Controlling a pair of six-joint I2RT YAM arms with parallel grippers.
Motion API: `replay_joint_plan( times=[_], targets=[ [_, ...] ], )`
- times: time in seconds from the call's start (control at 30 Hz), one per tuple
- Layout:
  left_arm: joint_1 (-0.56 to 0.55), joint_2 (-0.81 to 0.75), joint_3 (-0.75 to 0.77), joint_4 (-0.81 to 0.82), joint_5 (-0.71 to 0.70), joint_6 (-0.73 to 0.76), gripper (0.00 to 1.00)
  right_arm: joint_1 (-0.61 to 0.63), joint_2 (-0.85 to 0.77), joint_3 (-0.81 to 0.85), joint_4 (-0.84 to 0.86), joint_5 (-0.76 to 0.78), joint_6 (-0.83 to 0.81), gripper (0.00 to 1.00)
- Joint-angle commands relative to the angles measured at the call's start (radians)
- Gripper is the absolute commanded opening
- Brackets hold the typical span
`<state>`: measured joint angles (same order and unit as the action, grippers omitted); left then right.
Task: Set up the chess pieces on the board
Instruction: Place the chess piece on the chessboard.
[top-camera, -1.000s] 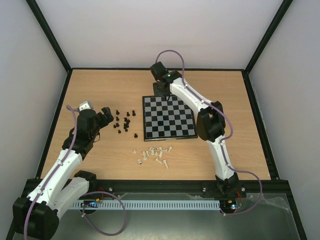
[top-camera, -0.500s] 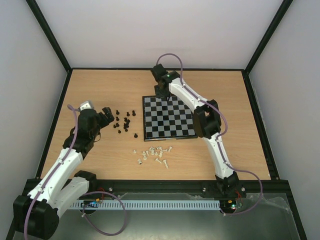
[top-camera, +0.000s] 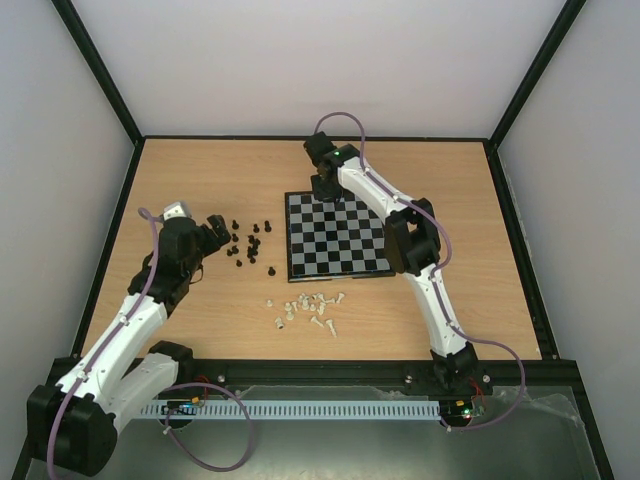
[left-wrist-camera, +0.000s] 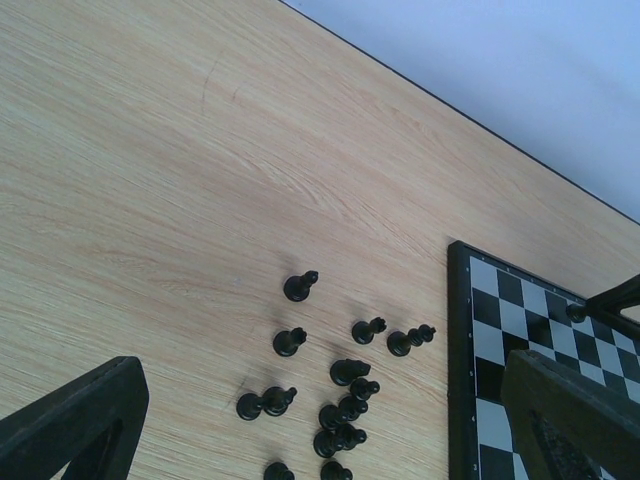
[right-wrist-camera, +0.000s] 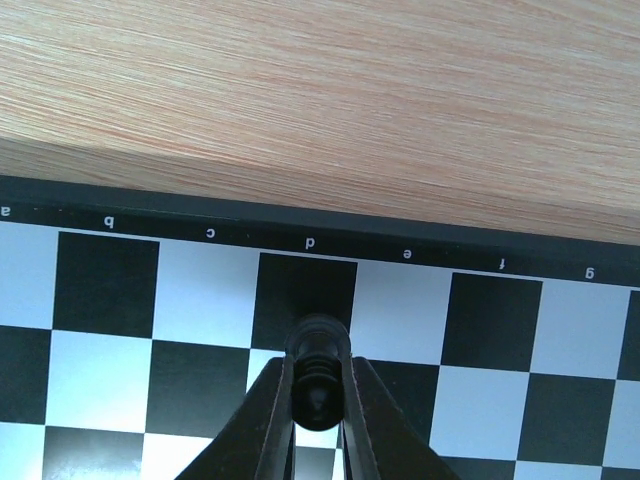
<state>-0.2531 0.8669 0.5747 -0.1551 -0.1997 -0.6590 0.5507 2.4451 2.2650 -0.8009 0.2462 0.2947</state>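
Chess pieces (top-camera: 248, 243): tiny black set scattered on bench (top-camera: 200, 170) just left of board (top-camera: 337, 235). Cream set (top-camera: 308, 308) in loose cluster near board's front-left corner. Board chequered black/grey-white, thin black border, file letters along far edge. Right tool (right-wrist-camera: 317, 380) clenched on one black piece (right-wrist-camera: 316, 335) over d-file, by far border. Left tool (top-camera: 213, 230) released, jaws wide, beside black scatter. Strip of bench wood beyond far border, wider stretch right of board.
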Motion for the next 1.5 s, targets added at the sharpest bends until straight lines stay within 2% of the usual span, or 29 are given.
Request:
replay_joint_plan(
  times=[0.0, 0.57, 0.87, 1.0, 1.27, 1.47],
  targets=[
    [-0.004, 0.004, -0.003, 0.029, -0.01, -0.006, 1.0, -0.01, 0.037, 0.036, -0.028, -0.017, -0.011, 0.09],
    [-0.011, 0.026, -0.003, 0.041, -0.016, -0.008, 1.0, -0.012, 0.064, 0.047, -0.004, -0.042, -0.009, 0.1],
    [-0.014, 0.028, -0.003, 0.045, -0.017, -0.008, 0.99, -0.012, 0.046, 0.047, -0.008, -0.03, -0.002, 0.25],
    [-0.015, 0.029, -0.002, 0.045, -0.017, -0.008, 1.0, -0.012, 0.031, 0.047, -0.002, -0.037, -0.003, 0.39],
    [-0.017, 0.013, 0.001, 0.038, -0.01, -0.001, 0.99, 0.01, -0.079, -0.041, 0.022, -0.013, 0.024, 0.83],
    [-0.017, -0.058, 0.006, 0.003, -0.026, -0.002, 1.0, 0.102, -0.278, -0.255, 0.09, 0.054, 0.057, 0.97]
  ],
)
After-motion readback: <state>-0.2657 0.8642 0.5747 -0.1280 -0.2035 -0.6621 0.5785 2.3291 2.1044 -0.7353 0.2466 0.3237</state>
